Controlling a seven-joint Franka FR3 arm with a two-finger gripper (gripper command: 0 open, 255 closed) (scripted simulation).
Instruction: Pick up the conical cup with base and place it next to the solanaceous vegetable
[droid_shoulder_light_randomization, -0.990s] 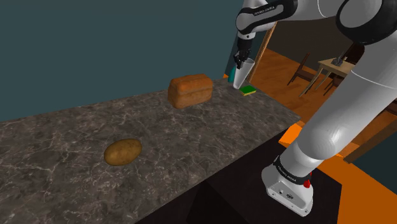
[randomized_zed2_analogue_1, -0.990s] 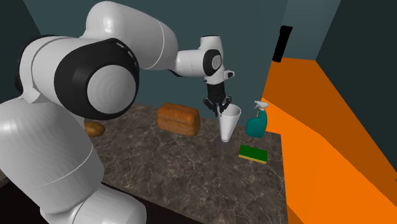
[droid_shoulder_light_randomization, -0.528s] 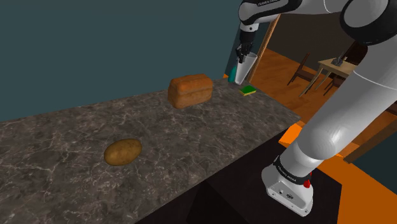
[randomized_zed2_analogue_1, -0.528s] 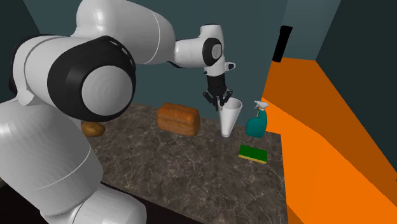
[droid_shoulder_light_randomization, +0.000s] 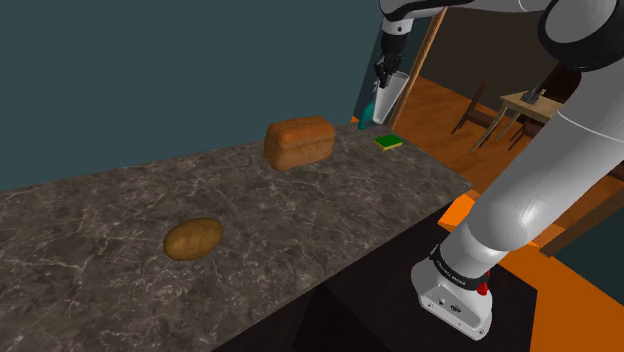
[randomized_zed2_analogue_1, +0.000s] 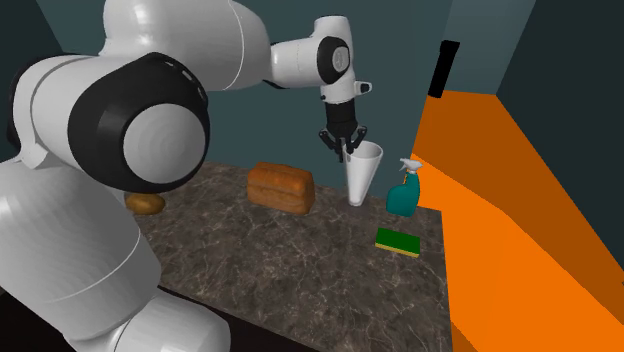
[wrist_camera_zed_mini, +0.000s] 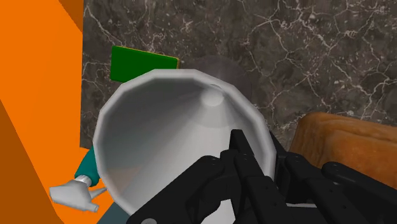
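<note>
My gripper (droid_shoulder_light_randomization: 384, 75) (randomized_zed2_analogue_1: 344, 148) is shut on the rim of a white conical cup (droid_shoulder_light_randomization: 388, 100) (randomized_zed2_analogue_1: 362, 175), which hangs point-down above the far end of the marble counter (droid_shoulder_light_randomization: 100, 220). In the wrist view the black fingers (wrist_camera_zed_mini: 251, 159) pinch the cup's wall (wrist_camera_zed_mini: 172, 127), one inside and one outside. A brown potato (droid_shoulder_light_randomization: 193, 238) (randomized_zed2_analogue_1: 148, 203) lies far off on the counter, toward the shoulder view's lower left.
A brown bread loaf (droid_shoulder_light_randomization: 299, 142) (randomized_zed2_analogue_1: 281, 186) (wrist_camera_zed_mini: 343, 146) sits between cup and potato. A green sponge (droid_shoulder_light_randomization: 388, 142) (randomized_zed2_analogue_1: 400, 241) (wrist_camera_zed_mini: 143, 63) and a teal spray bottle (randomized_zed2_analogue_1: 403, 190) (wrist_camera_zed_mini: 86, 175) stand below the cup, near the counter's edge.
The gripper has risen with the cup, lifting it higher above the counter. Nothing else has moved.
</note>
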